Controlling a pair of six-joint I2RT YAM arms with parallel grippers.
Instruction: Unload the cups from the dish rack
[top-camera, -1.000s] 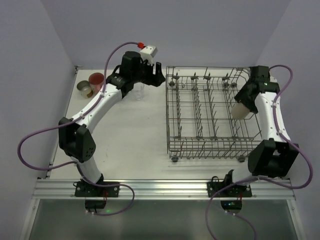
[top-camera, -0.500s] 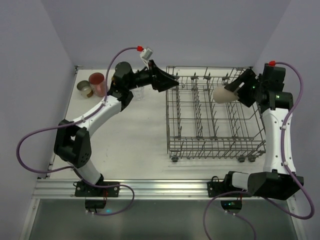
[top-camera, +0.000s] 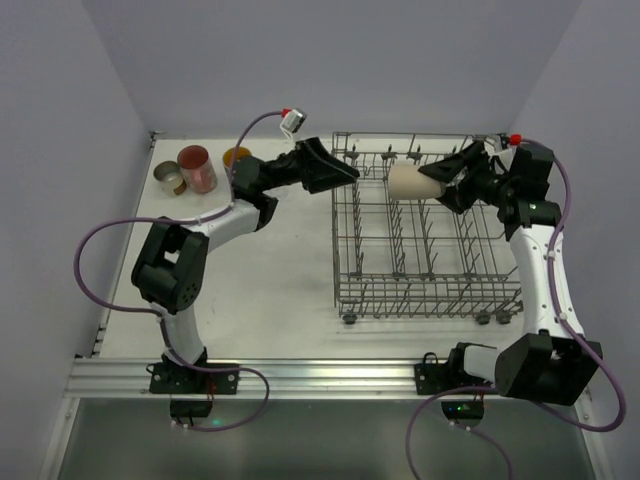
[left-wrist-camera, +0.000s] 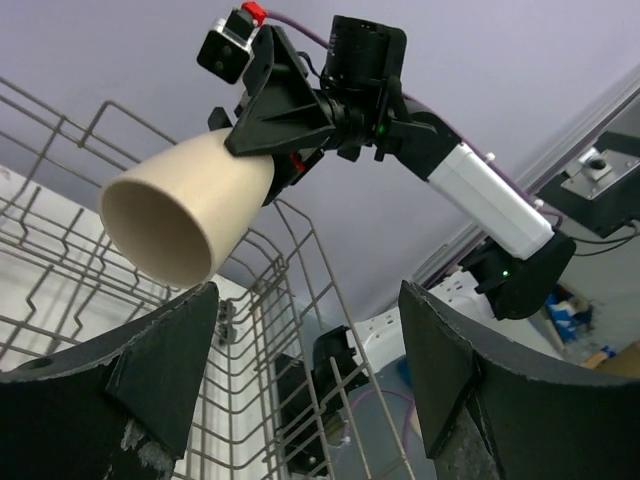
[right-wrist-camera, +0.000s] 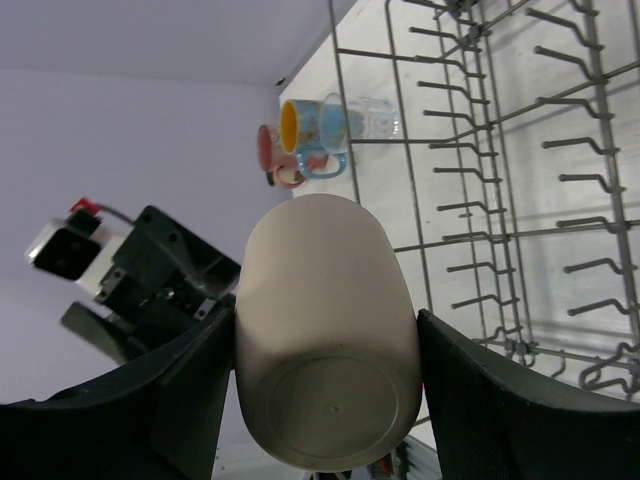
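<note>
My right gripper (top-camera: 438, 183) is shut on the plain beige cup (top-camera: 405, 181) and holds it on its side, mouth to the left, above the far part of the grey wire dish rack (top-camera: 430, 290). In the right wrist view the cup's base (right-wrist-camera: 325, 345) sits between my fingers. My left gripper (top-camera: 350, 170) is open and empty at the rack's far left corner, a short way from the cup's mouth (left-wrist-camera: 185, 205). The blue mug (right-wrist-camera: 315, 130), pink mug (right-wrist-camera: 270, 150) and clear tumbler (right-wrist-camera: 372, 118) stand on the table left of the rack. A tan cup (top-camera: 170, 178) stands furthest left.
The rack's upright tines (right-wrist-camera: 500, 180) lie under the held cup, and its wire wall (left-wrist-camera: 300, 300) crosses between my left fingers' view and the right arm. The set-down cups cluster at the table's far left corner (top-camera: 197, 168). Walls close the table on three sides.
My right arm has lifted the beige cup off the rack's right side and swung it left over the rack. My left arm has swung right from the cups to the rack's corner.
</note>
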